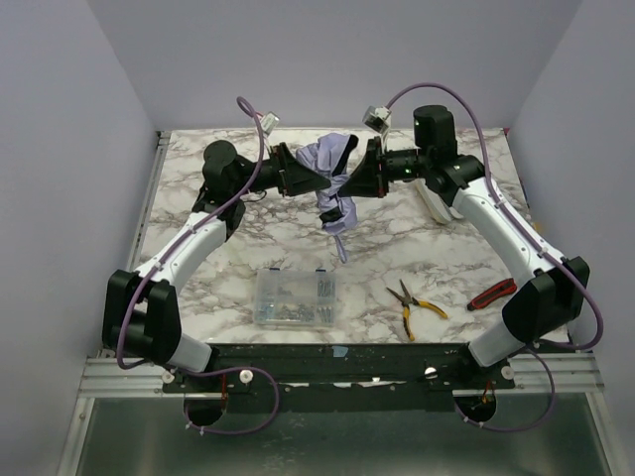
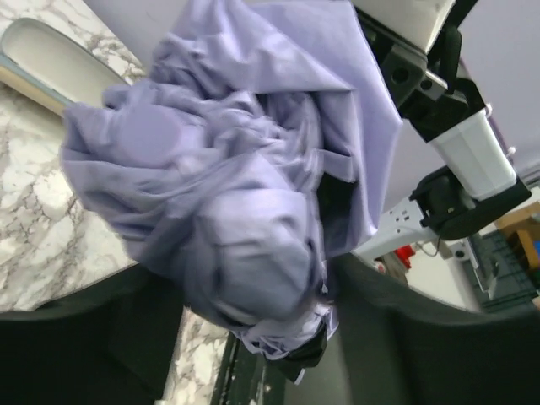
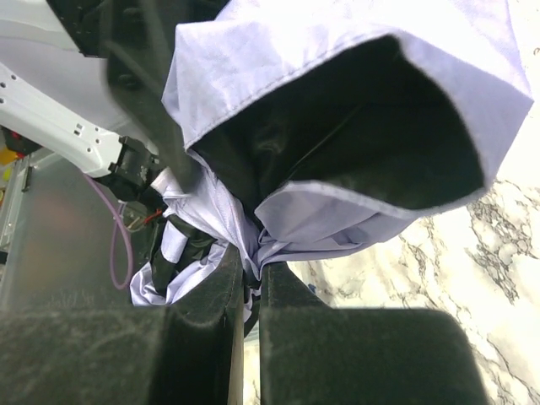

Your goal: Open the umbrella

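Left gripper: jaws wide either side of the bunched canopy; can't tell if they bite yet. Umbrella hangs in the air between the arms, over the back of the table, cloth loose, not spread. Right gripper is clamped tight on fabric. Suggest the left takes something rigid, not cloth, then both pull straight apart along the shaft.

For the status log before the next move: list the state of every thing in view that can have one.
umbrella, lifted off the table, canopy crumpled, not yet opened.
left end effector, open, fingers either side of the canopy bundle.
right end effector, shut on the umbrella.
plastic box, flat on the table, lid looks shut.
pliers, lying on the table, handles spread.
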`<state>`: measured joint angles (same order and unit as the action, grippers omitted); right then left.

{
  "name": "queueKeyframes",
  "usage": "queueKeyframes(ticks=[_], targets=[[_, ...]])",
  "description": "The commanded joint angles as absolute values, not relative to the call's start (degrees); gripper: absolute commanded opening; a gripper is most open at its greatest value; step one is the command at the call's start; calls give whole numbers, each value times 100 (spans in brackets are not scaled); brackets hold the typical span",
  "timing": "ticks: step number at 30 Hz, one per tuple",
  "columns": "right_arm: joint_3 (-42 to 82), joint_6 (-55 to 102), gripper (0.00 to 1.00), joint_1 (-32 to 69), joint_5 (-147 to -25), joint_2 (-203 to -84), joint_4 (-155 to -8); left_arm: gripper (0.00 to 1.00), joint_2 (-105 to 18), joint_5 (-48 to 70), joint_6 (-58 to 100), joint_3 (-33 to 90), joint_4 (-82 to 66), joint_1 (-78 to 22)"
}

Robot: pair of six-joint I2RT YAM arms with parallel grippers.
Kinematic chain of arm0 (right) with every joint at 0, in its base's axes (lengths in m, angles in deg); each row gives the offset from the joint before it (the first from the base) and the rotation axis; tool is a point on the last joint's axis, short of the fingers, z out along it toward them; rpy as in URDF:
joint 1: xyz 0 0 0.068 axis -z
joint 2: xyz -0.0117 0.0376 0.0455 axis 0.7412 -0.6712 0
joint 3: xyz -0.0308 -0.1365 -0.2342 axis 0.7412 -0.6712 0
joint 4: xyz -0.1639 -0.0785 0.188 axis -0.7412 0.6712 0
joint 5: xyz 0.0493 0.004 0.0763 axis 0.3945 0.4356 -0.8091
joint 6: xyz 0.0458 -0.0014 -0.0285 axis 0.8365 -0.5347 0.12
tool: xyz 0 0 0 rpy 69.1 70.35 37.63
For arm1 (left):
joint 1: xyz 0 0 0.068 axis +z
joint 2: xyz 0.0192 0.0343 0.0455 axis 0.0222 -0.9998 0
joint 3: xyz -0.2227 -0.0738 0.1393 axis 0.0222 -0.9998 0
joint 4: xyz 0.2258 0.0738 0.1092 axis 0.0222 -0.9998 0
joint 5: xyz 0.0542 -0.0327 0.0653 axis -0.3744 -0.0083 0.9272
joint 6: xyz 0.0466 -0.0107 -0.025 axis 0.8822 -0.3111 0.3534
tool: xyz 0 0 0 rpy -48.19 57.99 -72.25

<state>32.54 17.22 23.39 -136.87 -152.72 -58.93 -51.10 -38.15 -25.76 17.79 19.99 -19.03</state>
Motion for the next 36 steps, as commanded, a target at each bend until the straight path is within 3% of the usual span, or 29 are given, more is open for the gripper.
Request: queueKeyframes(ticks=[1, 4, 6, 11, 14, 16, 27, 36], targets=[[3284, 1759, 1, 2270, -13683, -15053, -6189, 46, -5158, -3896, -3159, 1806, 2829, -1920], [3301, 1754, 6, 2270, -13520, -15021, -6143, 17, -5156, -3954, -3262, 1798, 2994, -1904], [3379, 1776, 21, 2285, -13347, -15005, -6027, 2, -5124, -3980, -3262, 1804, 2972, -1845], [3587, 2044, 79, 2362, -13015, -14994, -5668, 0, -5008, -3822, -3521, 1783, 3080, -1629], [3322, 2203, 87, 2362, -13175, -14954, -5741, 0, -5006, -3778, -3680, 1888, 3139, -1586], [2972, 2501, 100, 2350, -13246, -14892, -6207, 0, -5032, -3761, -3821, 1942, 3256, -1586], [2872, 3589, 97, 1931, -13660, -15267, -7784, 0, -4973, -3747, -3863, 1988, 3310, -1753], [2239, 3840, 56, 1892, -13957, -15172, -8150, 0, -4910, -3683, -4220, 1997, 3956, -1568]])
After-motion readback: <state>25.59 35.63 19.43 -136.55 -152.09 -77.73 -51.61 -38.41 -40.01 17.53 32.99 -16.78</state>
